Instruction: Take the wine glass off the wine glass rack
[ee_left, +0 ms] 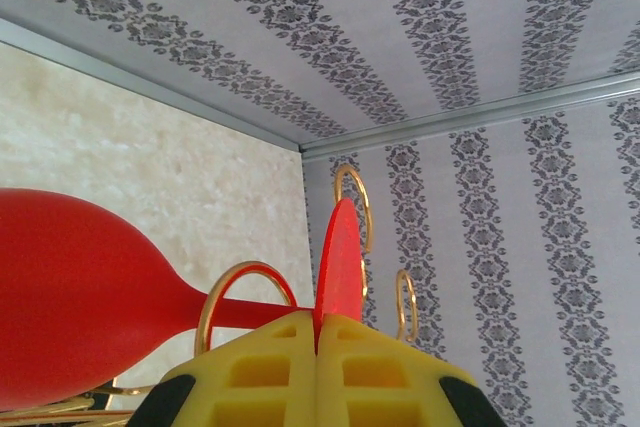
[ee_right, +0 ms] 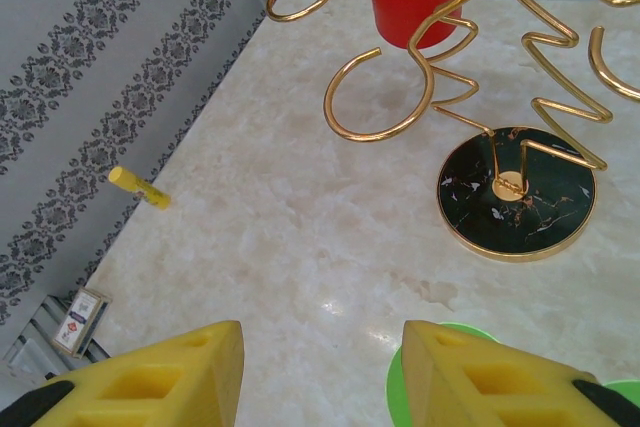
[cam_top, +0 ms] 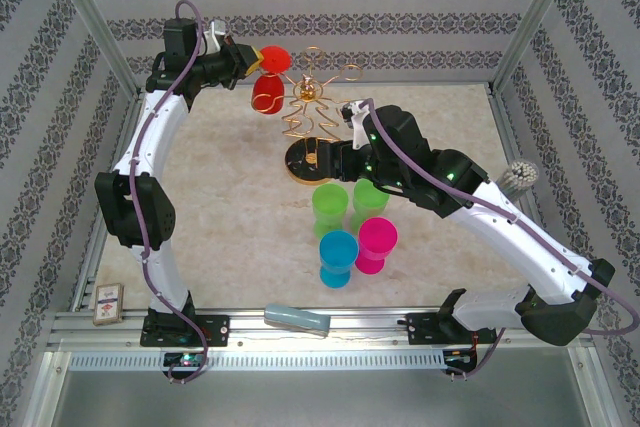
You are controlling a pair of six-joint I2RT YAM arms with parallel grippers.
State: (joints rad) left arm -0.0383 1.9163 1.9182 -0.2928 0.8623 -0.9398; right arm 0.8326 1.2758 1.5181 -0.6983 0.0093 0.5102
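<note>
Top external view: rack [cam_top: 310, 112] is stood centrally, toward the far wall. Glass [cam_top: 265, 92], red, is found at the rack's left side, bowl low and foot raised. Left gripper [cam_top: 244, 59] is placed at the foot. Two green cups [cam_top: 328, 209], a blue cup [cam_top: 338, 258] and a pink cup [cam_top: 376, 244] are grouped near the rack's base [cam_top: 310, 159], on its near side. A card box [cam_top: 108, 304] is laid at the near left corner.

Left wrist view: yellow fingers [ee_left: 250, 377] are clenched on the glass's foot, which is seen edge-on. The stem is passed through a gold loop [ee_left: 245, 287] of the rack.

Right wrist view: right gripper [ee_right: 320, 347] is held released, fingers spread, with nothing between them. It is positioned over bare table [ee_right: 300, 227] beside the black base.
</note>
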